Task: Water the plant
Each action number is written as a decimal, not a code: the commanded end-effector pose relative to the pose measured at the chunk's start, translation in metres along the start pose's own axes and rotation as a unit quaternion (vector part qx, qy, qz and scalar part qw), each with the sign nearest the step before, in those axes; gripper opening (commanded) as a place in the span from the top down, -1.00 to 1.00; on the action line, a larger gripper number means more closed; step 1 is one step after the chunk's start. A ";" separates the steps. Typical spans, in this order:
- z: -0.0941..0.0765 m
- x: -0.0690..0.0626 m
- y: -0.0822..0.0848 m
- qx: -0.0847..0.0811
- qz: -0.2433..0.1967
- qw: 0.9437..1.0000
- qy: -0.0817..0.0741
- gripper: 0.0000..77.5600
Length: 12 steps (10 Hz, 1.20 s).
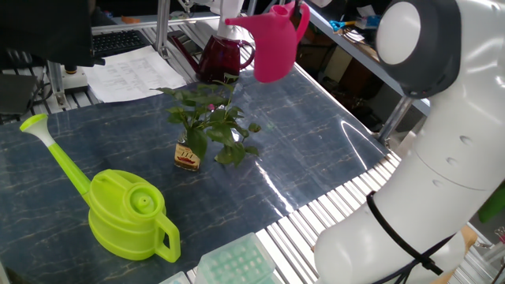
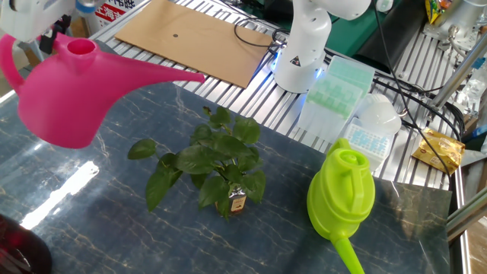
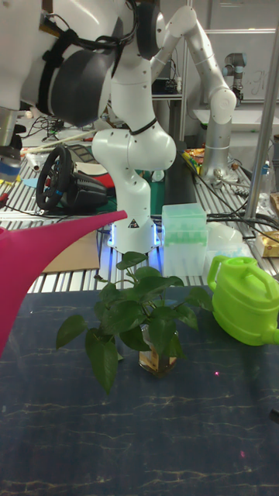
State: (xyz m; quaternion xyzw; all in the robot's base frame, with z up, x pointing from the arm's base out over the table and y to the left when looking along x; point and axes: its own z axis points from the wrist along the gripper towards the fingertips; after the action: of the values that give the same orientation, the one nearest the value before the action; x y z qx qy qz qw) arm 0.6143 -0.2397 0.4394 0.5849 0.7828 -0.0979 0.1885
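You can barely see the gripper (image 2: 34, 19): it sits at the frame edge behind the handle of the pink plastic watering can (image 2: 65, 95), so you cannot tell how its jaws stand. That can hangs in the air, spout aimed over the plant (image 2: 209, 164), a leafy green sprig in a small amber glass bottle standing mid-mat, below and beside it. Whether either can holds water is hidden; the lime-green plastic watering can (image 1: 126, 213) stands apart on the dark marbled mat (image 1: 308, 150).
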 end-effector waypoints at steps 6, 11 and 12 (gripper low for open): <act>-0.010 0.005 -0.001 -0.005 0.016 0.998 -0.053 0.97; -0.013 0.006 -0.002 0.002 0.023 0.996 -0.087 0.97; -0.014 0.007 -0.002 0.003 0.024 0.996 -0.091 0.97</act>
State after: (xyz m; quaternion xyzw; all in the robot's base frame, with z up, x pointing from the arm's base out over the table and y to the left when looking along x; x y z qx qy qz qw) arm 0.6084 -0.2297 0.4456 0.5919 0.7506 -0.1463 0.2547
